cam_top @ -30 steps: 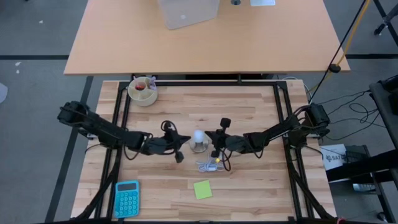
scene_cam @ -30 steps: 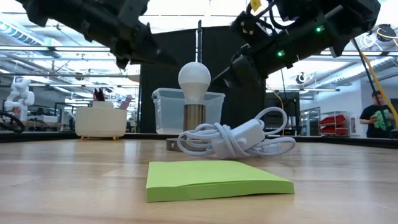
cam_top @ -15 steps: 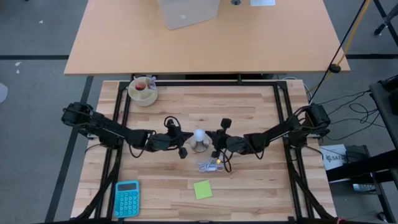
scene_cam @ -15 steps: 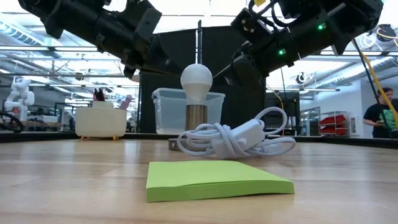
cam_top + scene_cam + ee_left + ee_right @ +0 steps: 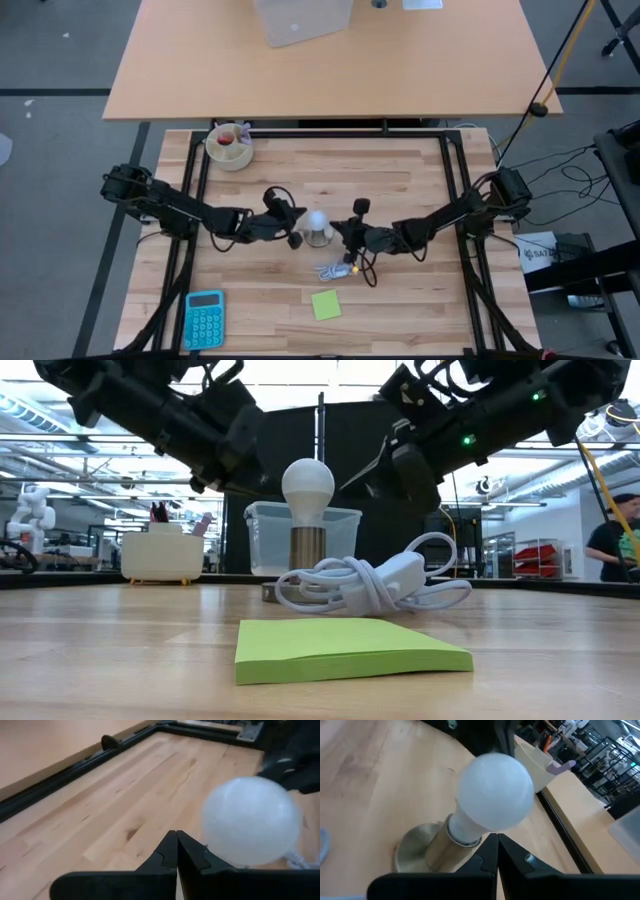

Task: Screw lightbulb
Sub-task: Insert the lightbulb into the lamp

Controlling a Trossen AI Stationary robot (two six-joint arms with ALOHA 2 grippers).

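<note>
Presently I find the small white pear-shaped lightbulb (image 5: pixel 316 221) upright in its round brushed-metal socket (image 5: pixel 427 851) mid-table, beside a coiled white cable (image 5: pixel 375 582). Left gripper (image 5: pixel 293 238) and right gripper (image 5: pixel 338 230) flank it, jaws fully closed, holding nothing.

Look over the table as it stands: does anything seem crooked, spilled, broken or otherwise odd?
Nothing is spilled or broken. The lightbulb stands upright in its socket. The white cable lies loosely bunched beside the base. The left gripper and right gripper are shut, flanking the bulb.
</note>
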